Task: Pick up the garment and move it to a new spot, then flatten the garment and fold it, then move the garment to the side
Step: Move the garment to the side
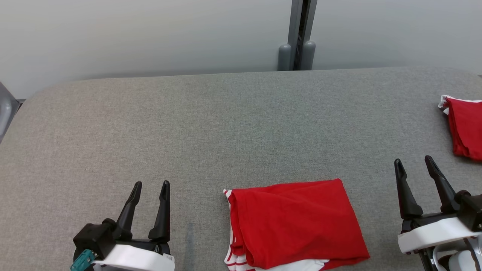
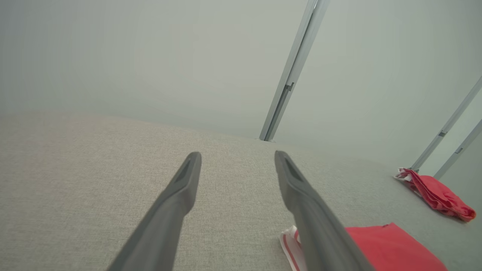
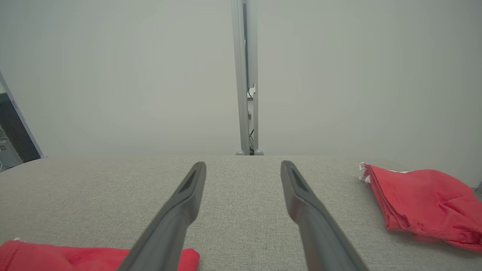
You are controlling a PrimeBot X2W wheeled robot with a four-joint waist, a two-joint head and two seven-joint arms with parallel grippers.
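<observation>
Grey padded table [image 1: 241, 113] under us: our left pincer [image 1: 152, 183] and right pincer [image 1: 413, 159] hang wide open, gripping nothing. The folded red garment [image 1: 297, 222] lies between them at the near edge; another red bundle [image 1: 467, 128] sits far right.

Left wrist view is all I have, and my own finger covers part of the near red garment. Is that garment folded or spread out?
Observer: Folded. The head view shows the near red garment as a compact rectangle, with white striped trim at its left edge.
Operator: Where is the right gripper?
Observer: The right gripper stands open to the garment's right, apart from it.
Operator: And the far red garment?
Observer: The right wrist view shows the far red garment folded in layers, lying ahead of that gripper and to its right.
</observation>
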